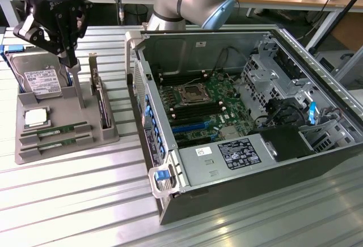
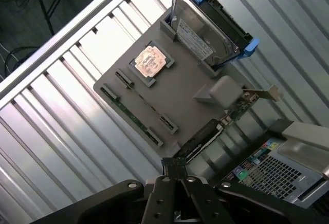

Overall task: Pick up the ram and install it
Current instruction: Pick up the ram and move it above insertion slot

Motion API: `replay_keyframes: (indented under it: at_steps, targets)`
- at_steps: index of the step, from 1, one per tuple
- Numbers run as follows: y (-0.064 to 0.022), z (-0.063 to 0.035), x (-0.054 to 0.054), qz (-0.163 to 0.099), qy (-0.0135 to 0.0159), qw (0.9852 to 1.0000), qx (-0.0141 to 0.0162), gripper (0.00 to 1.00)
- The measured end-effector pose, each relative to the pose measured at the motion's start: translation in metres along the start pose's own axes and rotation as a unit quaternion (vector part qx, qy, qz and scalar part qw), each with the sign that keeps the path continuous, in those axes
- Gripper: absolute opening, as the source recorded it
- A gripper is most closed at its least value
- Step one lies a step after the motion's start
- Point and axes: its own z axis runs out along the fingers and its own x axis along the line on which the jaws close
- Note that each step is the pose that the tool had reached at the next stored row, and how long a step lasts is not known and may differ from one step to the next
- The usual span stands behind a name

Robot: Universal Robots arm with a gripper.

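Two rams lie flat in the slots of a grey holder tray [image 1: 109,135]: thin green sticks, one [image 1: 57,130] just behind the other [image 1: 58,143]. In the wrist view they run edge-on across the tray [image 2: 190,85], one [image 2: 146,102] beside the other [image 2: 129,115]. My gripper [image 1: 70,61] hangs above the tray's front part, near the right ends of both sticks. Its dark fingers [image 2: 175,166] are pressed together with nothing between them.
On the same tray sit a square silver CPU [image 1: 35,117], a hard drive [image 1: 42,81] and an upright dark expansion card [image 1: 102,106]. An open computer case [image 1: 170,201] lies at the exterior view's right, its motherboard [image 1: 207,97] exposed. Everything rests on a slatted metal table [image 1: 68,201].
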Motion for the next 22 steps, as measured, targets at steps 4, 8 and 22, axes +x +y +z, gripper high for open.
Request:
replay_keyframes:
  at_steps: [4, 8, 22]
  targets:
    - [0.0000, 0.0000, 0.0000, -0.026, 0.0017, 0.9997, 0.0006, 0.11]
    - [0.0000, 0.0000, 0.0000, -0.059, 0.0039, 0.9982, 0.0014, 0.11]
    - [0.0000, 0.0000, 0.0000, -0.142, 0.0097, 0.9899, 0.0035, 0.11]
